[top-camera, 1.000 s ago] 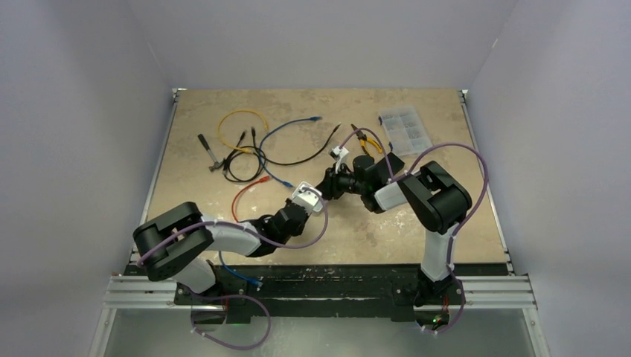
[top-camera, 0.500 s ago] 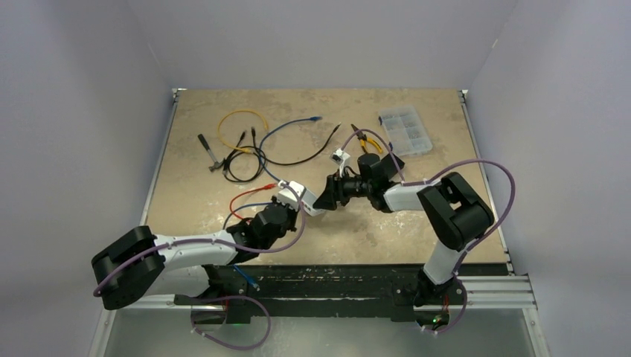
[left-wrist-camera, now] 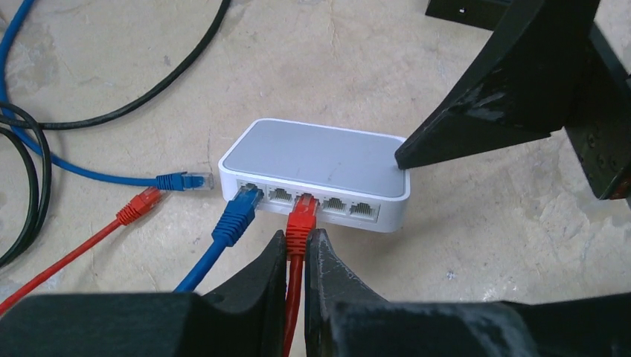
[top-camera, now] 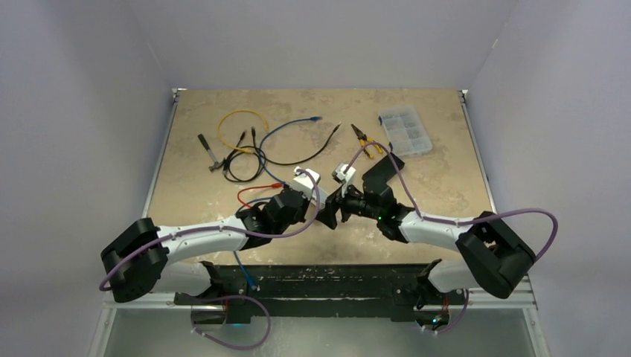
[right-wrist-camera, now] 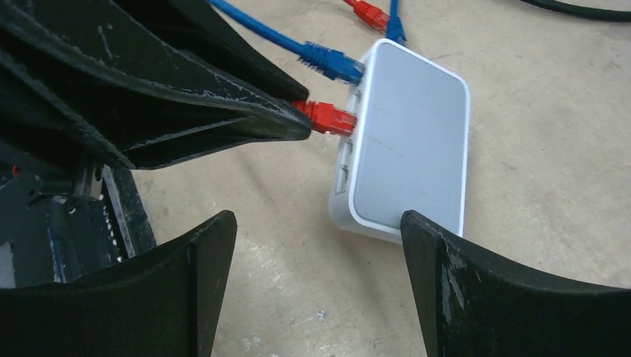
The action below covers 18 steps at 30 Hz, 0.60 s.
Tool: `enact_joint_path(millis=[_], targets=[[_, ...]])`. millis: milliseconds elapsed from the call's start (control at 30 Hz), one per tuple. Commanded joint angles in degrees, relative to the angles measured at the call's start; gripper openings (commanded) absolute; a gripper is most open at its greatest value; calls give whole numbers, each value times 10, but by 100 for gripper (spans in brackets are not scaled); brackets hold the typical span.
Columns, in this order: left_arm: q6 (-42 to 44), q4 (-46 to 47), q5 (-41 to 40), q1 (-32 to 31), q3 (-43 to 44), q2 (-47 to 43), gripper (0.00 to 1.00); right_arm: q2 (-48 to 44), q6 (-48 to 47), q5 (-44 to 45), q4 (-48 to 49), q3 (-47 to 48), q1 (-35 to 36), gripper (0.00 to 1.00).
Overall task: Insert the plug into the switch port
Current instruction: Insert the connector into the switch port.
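Observation:
The white switch point(left-wrist-camera: 320, 160) with a grey top hangs above the table. A red plug point(left-wrist-camera: 301, 216) has its tip in the third port from the left. My left gripper point(left-wrist-camera: 297, 242) is shut on the plug's boot and red cable just behind it. A blue plug point(left-wrist-camera: 238, 212) sits in the first port. In the right wrist view the switch point(right-wrist-camera: 409, 149) is just beyond my right gripper point(right-wrist-camera: 316, 223), which stands wide open with nothing between its fingers. One right finger point(left-wrist-camera: 476, 111) reaches the switch's right top corner.
A loose blue plug point(left-wrist-camera: 182, 181) and a loose red plug point(left-wrist-camera: 138, 208) lie left of the switch, next to black cable point(left-wrist-camera: 149, 97). Farther back are a yellow cable point(top-camera: 242, 119), pliers point(top-camera: 364, 137), a clear compartment box point(top-camera: 404, 130) and a small hammer point(top-camera: 210, 152).
My right gripper has opened wide, and its arm has swung higher and to the right. The left arm has risen with the red cable.

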Motion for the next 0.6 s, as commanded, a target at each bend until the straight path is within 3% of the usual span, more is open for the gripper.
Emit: enact_joint_path(millis=[0,133,267,400,567], targets=[[2,-6,1,7,26,-12,0,-23,40,73,56,-29,8,84],[-11,8,0,9,2,-38,0,-47,128,83,71,-39,-4,83],[-21,44,0,10,-43,-77,0,-50,233,35,98,-53,-38,82],[-24,88,-2,10,-90,-124,0,-36,354,-30,168,-87,-95,89],[0,155,33,9,-142,-173,0,-7,404,-55,134,-54,-104,97]])
